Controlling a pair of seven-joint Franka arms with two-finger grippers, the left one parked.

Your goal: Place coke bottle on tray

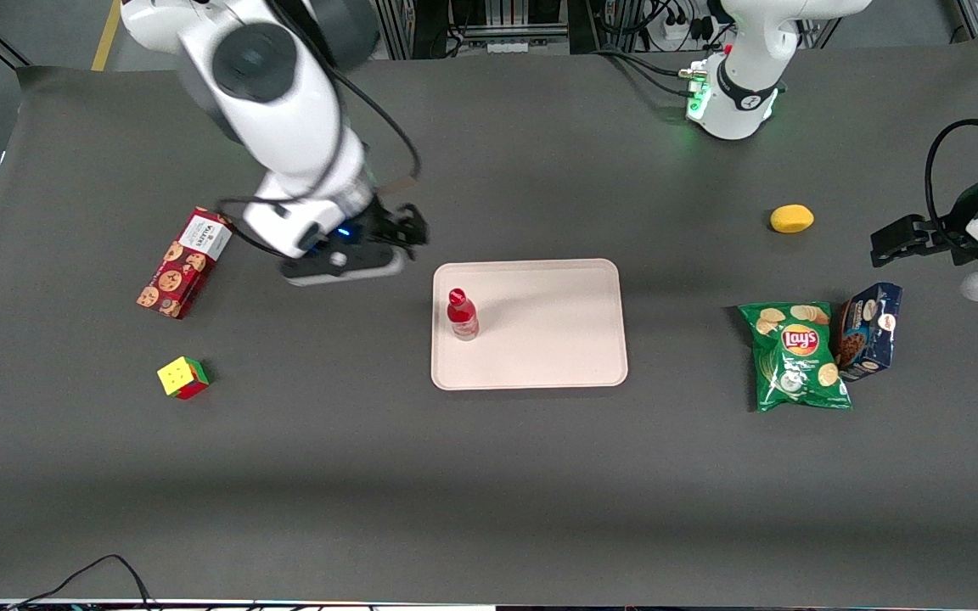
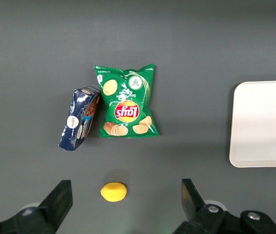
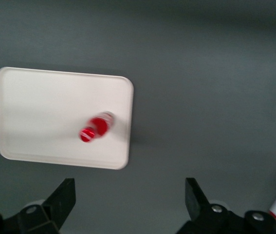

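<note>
The coke bottle [image 1: 462,315] is small and red with a red cap. It stands upright on the pale pinkish-beige tray [image 1: 557,356], close to the tray's edge toward the working arm's end. In the right wrist view the bottle [image 3: 95,128] shows from above on the tray [image 3: 35,112]. My gripper [image 1: 408,227] is open and empty. It hangs above the bare table, off the tray, farther from the front camera than the bottle. In the right wrist view its fingers [image 3: 64,197] stand wide apart with only grey table between them.
A red cookie box [image 1: 183,263] and a colour cube [image 1: 183,378] lie toward the working arm's end. A green chips bag [image 1: 796,356], a blue box [image 1: 869,331] and a yellow lemon [image 1: 791,219] lie toward the parked arm's end.
</note>
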